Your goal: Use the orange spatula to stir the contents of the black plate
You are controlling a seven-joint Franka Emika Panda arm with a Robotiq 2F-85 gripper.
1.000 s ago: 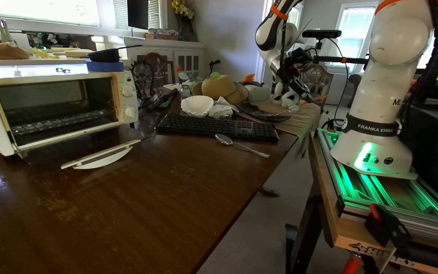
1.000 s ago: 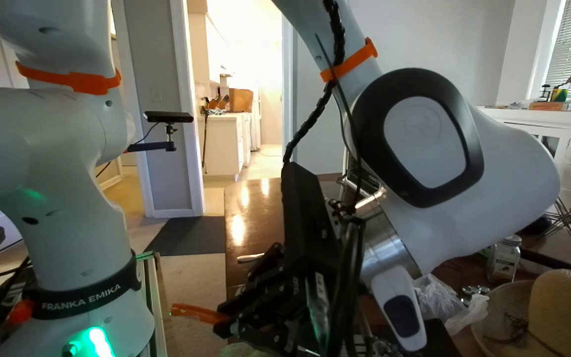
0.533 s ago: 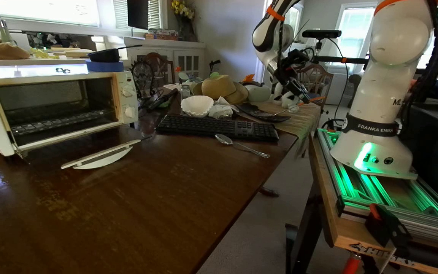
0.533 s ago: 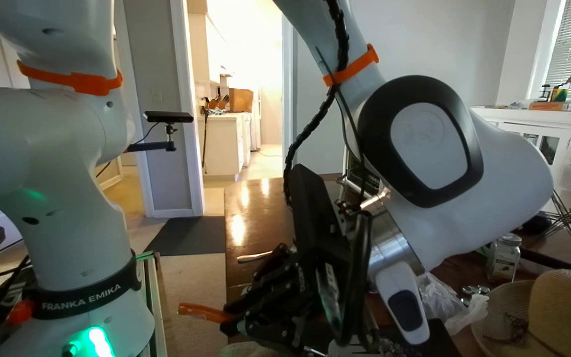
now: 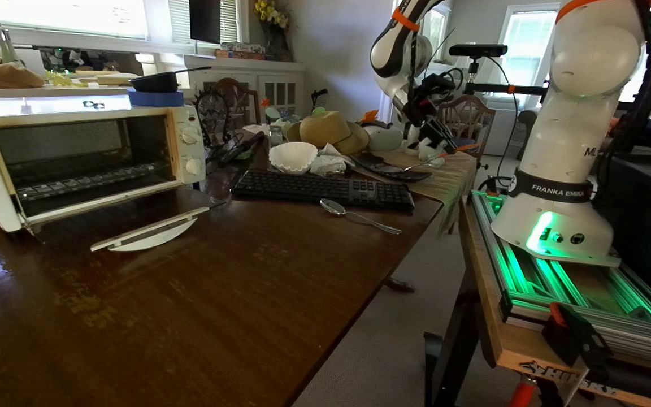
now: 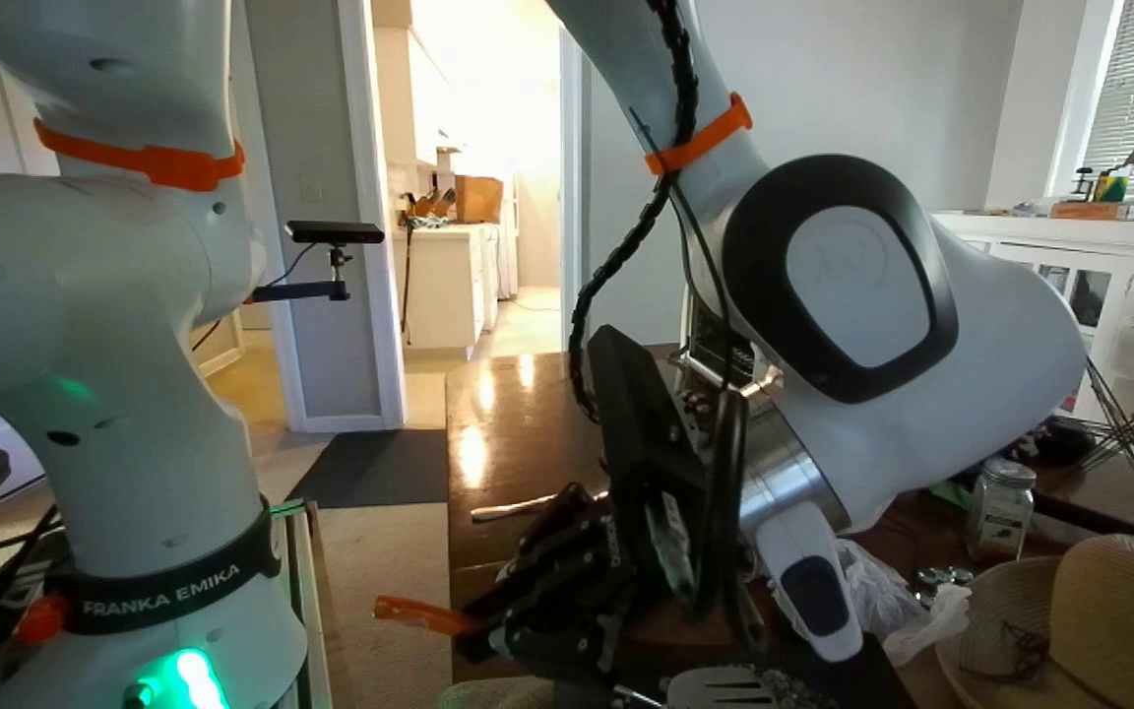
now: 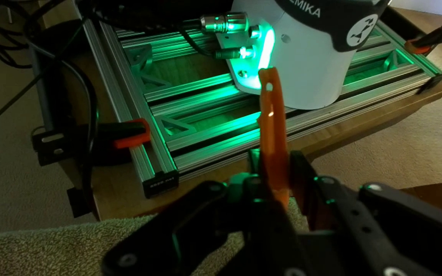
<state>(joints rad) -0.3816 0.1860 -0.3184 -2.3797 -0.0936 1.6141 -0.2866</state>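
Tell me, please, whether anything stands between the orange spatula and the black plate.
Nothing visible does: in an exterior view, the orange spatula, clamped in the gripper, slants down toward the black plate. Whether it touches is unclear.

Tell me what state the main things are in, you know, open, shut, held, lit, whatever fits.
Orange spatula: held, tilted
Fingers: closed on the spatula
Black plate: contents too indistinct to make out
Toaster oven: open
Small pan: upright
Jar: capped
Robot's light: lit green
Spoon: lying on the table
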